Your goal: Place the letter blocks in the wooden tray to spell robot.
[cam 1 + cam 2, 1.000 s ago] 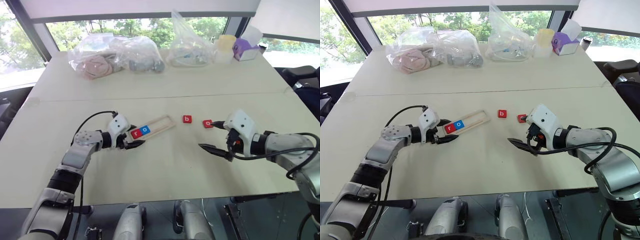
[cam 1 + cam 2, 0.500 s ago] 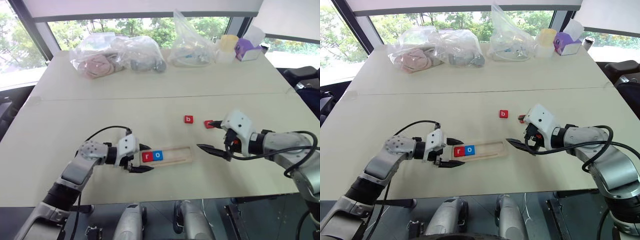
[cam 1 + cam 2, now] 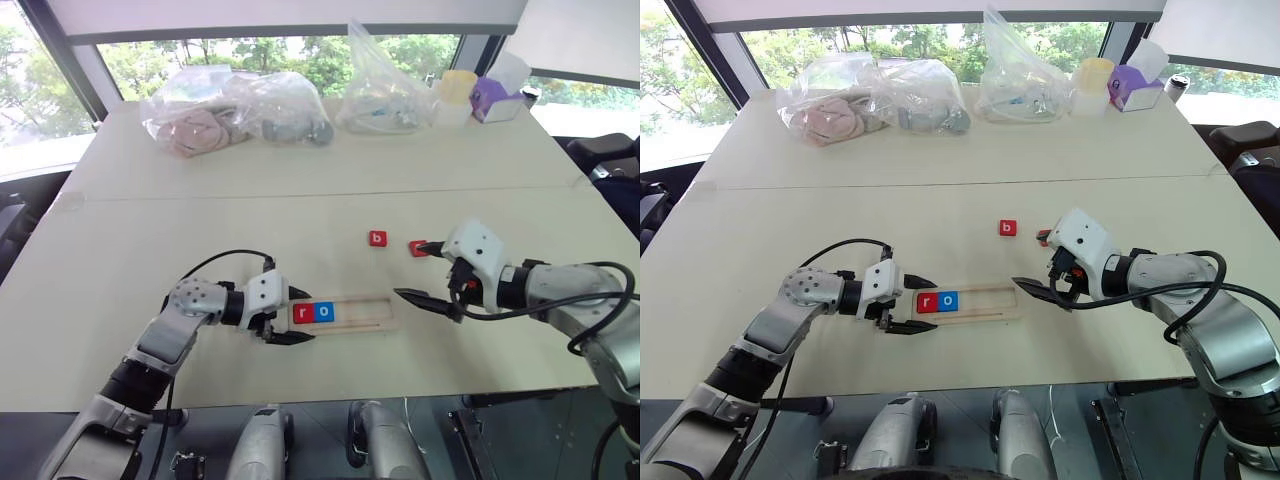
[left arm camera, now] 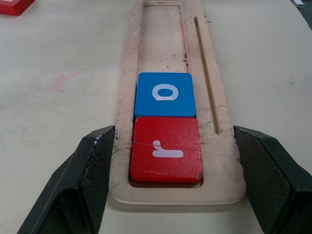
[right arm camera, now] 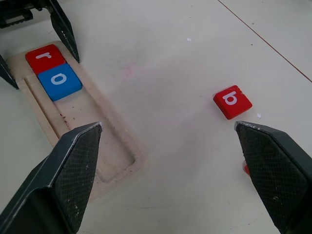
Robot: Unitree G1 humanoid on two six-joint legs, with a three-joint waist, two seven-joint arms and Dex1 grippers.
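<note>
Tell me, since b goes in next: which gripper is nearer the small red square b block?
Right. The right gripper, open, sits just beside the small red square b block; the left gripper is farther away, shut on the light-wood tray's end.

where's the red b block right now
The red b block lies loose on the table, beyond the far end of the wooden tray, toward the robot's right, just left of another red block by the open right gripper.
</note>
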